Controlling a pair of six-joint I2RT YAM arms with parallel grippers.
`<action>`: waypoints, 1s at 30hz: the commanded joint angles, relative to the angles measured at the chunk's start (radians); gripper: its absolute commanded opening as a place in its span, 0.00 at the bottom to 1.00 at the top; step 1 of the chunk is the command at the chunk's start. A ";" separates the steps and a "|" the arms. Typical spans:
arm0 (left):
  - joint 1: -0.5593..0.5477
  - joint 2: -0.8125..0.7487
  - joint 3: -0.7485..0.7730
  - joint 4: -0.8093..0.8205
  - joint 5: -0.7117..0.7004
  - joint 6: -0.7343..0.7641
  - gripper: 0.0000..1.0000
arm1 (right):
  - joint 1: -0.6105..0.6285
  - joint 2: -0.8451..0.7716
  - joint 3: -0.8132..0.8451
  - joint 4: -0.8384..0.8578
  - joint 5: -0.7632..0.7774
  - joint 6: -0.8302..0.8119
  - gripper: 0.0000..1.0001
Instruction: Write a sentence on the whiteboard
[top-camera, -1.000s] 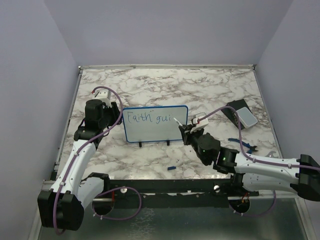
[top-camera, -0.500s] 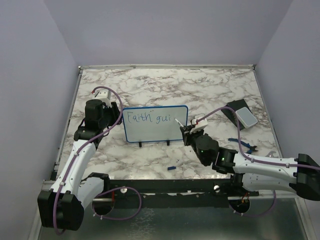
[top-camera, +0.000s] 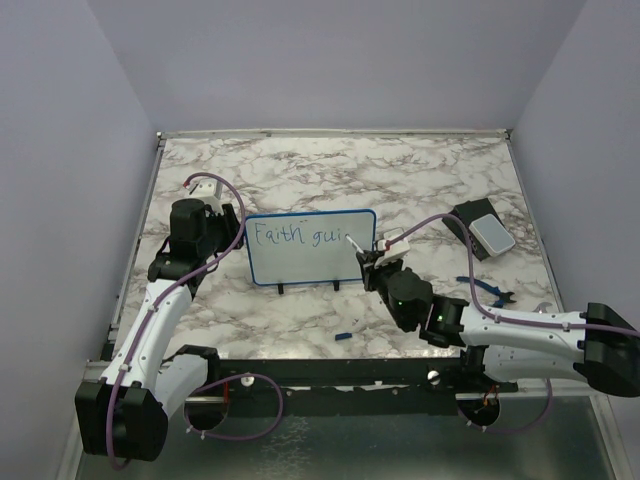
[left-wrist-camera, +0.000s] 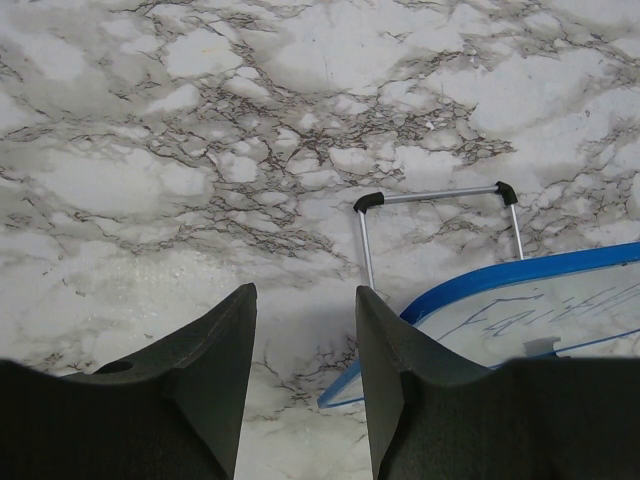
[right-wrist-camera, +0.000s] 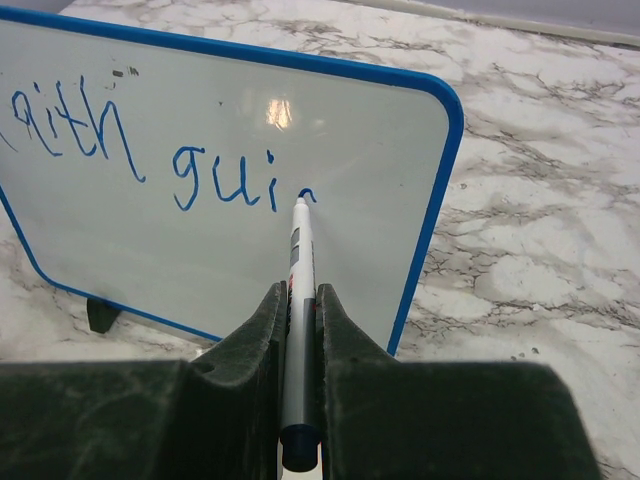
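Right end effector (right-wrist-camera: 297, 292) clenched on marker (right-wrist-camera: 299, 235), tip touching whiteboard (right-wrist-camera: 390, 140) after sentence (right-wrist-camera: 150, 150) "Faith gui". Left end effector (left-wrist-camera: 305, 300) released, jaws apart at whiteboard's edge.

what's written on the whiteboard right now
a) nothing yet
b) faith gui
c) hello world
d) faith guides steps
b: the blue writing on the whiteboard reads "Faith gui", and the marker tip sits at a small first stroke of the next letter.
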 joint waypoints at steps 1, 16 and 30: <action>-0.005 -0.013 -0.016 0.013 0.032 -0.008 0.46 | -0.005 0.022 0.019 0.006 -0.002 0.010 0.00; -0.004 -0.015 -0.016 0.014 0.032 -0.005 0.46 | -0.005 -0.002 0.007 -0.097 0.014 0.079 0.01; -0.005 -0.015 -0.016 0.014 0.032 -0.007 0.46 | -0.005 -0.025 0.019 -0.005 0.065 -0.026 0.01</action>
